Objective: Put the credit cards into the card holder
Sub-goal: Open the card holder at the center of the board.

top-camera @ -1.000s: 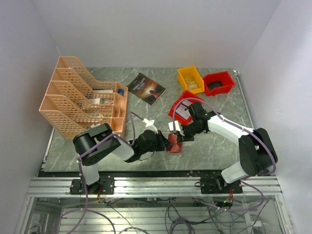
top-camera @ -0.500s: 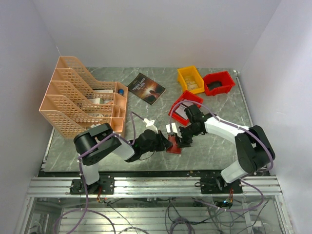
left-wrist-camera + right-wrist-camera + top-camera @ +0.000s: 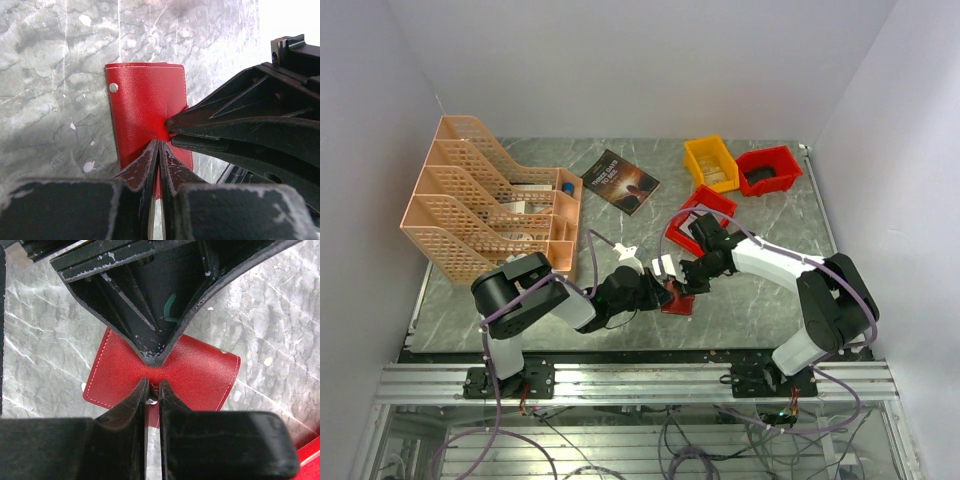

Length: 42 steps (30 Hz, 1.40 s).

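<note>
card holder (image 3: 677, 301), dark red with its stitched cover up, lies flat on the grey marble table (image 3: 770, 290), close to the near edge and about midway between left and right. we see a metal snap stud (image 3: 114, 88) by one corner of the cover. the left gripper (image 3: 663, 293) reaches in from the left and the right gripper (image 3: 688, 283) from the right, and their tips meet nose to nose over the holder. the left jaws are pressed almost together, only a thin slit between them, tips down on the red cover. the right jaws are likewise drawn nearly together, tips at the holder's edge. whether either pair actually pinches the cover we cannot tell. at the far left stands an orange file rack (image 3: 495, 210). a dark book (image 3: 620, 181) lies far of centre. a yellow bin (image 3: 698, 150) and a red bin (image 3: 782, 152) sit far right, and a nearer red bin (image 3: 718, 200) lies just beyond the right gripper.
</note>
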Tool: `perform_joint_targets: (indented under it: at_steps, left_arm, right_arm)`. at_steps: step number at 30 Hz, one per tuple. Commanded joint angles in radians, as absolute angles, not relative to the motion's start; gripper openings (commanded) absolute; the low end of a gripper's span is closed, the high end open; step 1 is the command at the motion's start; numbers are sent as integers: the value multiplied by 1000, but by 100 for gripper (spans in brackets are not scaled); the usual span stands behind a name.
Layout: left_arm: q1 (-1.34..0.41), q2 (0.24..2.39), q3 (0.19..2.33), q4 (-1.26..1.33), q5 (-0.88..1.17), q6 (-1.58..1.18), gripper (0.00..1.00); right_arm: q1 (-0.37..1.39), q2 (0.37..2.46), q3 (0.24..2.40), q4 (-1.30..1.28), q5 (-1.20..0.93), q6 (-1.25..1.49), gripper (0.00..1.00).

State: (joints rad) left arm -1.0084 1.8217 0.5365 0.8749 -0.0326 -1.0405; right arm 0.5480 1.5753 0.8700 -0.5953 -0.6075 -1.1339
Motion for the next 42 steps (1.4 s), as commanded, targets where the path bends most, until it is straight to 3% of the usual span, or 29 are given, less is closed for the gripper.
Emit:
perform_joint_targets:
  at_steps: [1,13,20,28,34,42]
  left_arm:
    - [-1002,1856,495,782,-50,-1012,15]
    - [-1000,1861,519,738,-48,-988,14]
    - [-1002,1860,536,732,-36,-976,14]
    - [-1003,1865,542,737,-23,-974,14]
    - [-1002,1857,538,744,-24,-977,13]
    - [-1002,1769,524,715,-52,-965,16]
  right_arm:
    - [555,1607,858,-648,-508,-1160,3]
    - [457,1524,890,-720,-669,-1213,0]
    - [449,1551,877,-720,-657,-1217,37]
    - [454,1564,863,-689,-641,-1192,48]
    - [460,1591,873,-692,-623,-1179,37]
    - [458,1579,897,-718,-669,-1188,3]
